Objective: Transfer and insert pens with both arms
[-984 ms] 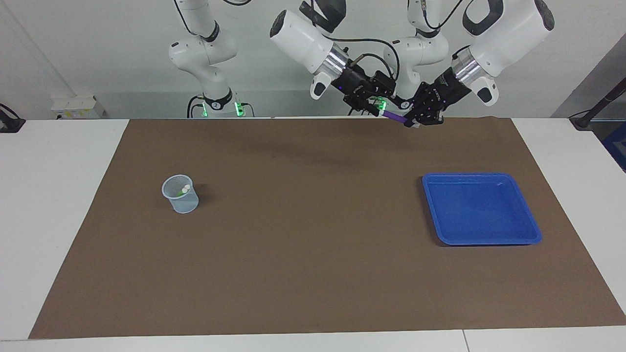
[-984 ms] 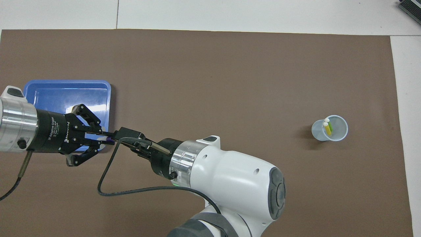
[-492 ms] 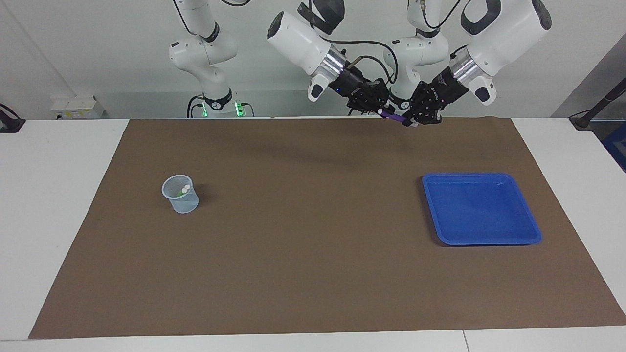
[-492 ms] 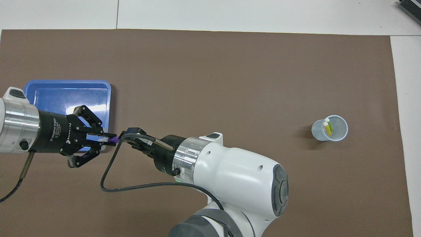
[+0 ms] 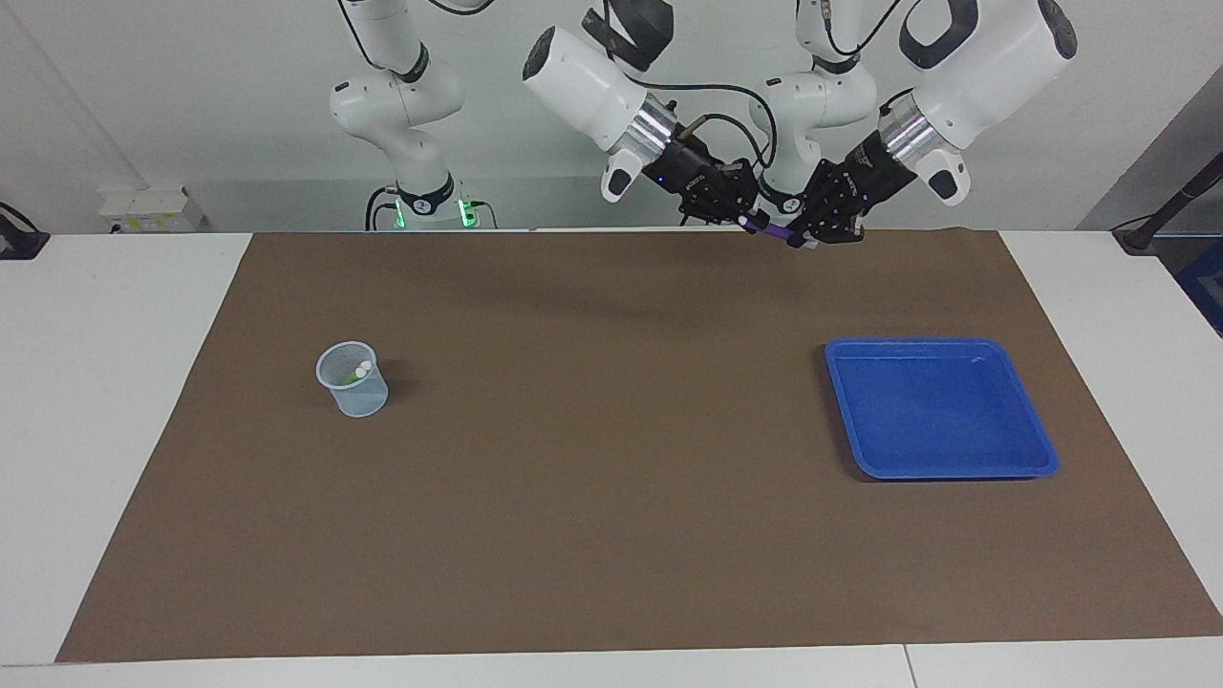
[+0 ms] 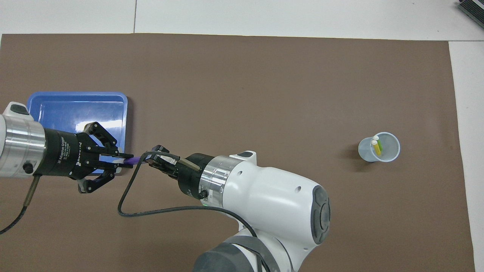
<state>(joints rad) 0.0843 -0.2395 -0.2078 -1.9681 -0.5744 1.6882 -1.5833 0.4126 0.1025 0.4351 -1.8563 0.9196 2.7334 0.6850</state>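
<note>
A purple pen [image 5: 770, 227] [image 6: 133, 160] hangs level in the air, bridging both grippers. My left gripper [image 5: 805, 235] [image 6: 121, 160] is shut on one end. My right gripper [image 5: 743, 216] [image 6: 152, 158] is shut on the other end. In the overhead view the pair sits over the mat beside the corner of the blue tray [image 6: 75, 107] that lies nearest the robots. A yellow pen [image 6: 377, 148] and a green pen [image 6: 381, 145] stand in a pale plastic cup [image 5: 354, 382] [image 6: 389, 151], pale ends up.
The blue tray [image 5: 941, 411] lies at the left arm's end of the brown mat [image 5: 611, 478], with nothing in it. The plastic cup stands at the right arm's end. White table borders the mat.
My right gripper has closed onto the purple pen's free end. Both wrists stayed almost still with the pen between them. The cup and tray have not moved.
</note>
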